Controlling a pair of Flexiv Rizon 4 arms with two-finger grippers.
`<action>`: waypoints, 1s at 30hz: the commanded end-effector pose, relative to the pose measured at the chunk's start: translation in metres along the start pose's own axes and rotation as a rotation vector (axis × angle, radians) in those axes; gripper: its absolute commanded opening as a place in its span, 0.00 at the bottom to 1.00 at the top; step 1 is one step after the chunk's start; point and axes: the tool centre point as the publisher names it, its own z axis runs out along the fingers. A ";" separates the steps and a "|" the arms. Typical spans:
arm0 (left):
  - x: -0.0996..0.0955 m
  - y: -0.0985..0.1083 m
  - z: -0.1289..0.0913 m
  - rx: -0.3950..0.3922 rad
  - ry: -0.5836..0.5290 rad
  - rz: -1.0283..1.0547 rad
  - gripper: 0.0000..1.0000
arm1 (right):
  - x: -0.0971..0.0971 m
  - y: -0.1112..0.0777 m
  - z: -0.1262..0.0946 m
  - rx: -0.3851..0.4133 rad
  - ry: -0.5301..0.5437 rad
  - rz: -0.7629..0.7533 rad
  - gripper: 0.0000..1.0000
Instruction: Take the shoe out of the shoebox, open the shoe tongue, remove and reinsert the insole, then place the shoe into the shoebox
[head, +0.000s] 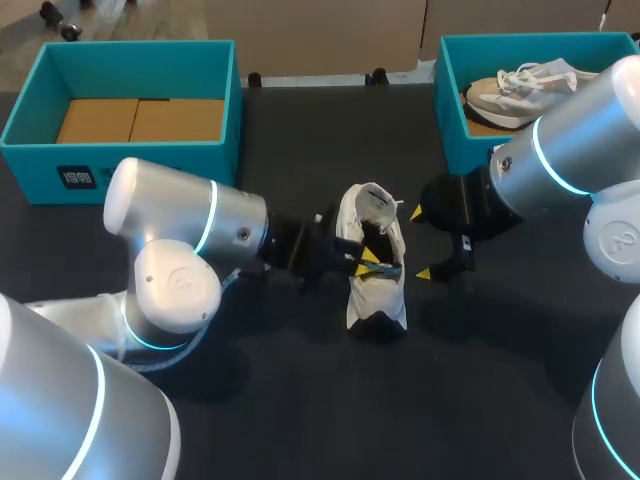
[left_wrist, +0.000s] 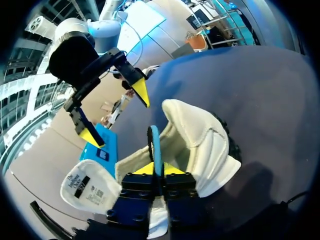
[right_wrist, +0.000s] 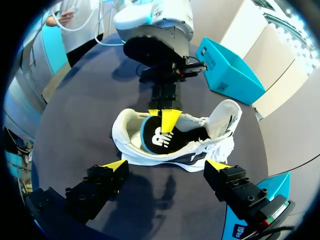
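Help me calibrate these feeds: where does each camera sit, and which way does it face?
Head view: above and behind, looking down on the table; left hand in the shoe, right hand beside it.
Left wrist view: on the left arm, looking along its hand pinching the insole; right hand ahead.
Right wrist view: on the right arm, facing the shoe past its open hand.
Shared: all show the shoe; each wrist view, the other hand.

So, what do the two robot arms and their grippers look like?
The left arm and right arm are thick, rounded, glossy silver-grey tubes with glowing light-blue rings at the joints. The left gripper and right gripper are black and blocky, each with two fingers ending in pointed bright yellow tips.
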 end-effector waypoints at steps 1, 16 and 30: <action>-0.001 -0.010 -0.007 0.010 -0.015 0.010 0.35 | 0.001 0.001 0.001 0.004 -0.003 0.000 1.00; 0.010 -0.021 0.002 0.049 -0.005 -0.021 0.00 | 0.001 0.001 0.001 0.004 -0.003 0.000 1.00; 0.010 -0.020 -0.006 0.044 -0.018 -0.034 0.64 | 0.001 0.001 0.001 0.004 -0.003 0.000 1.00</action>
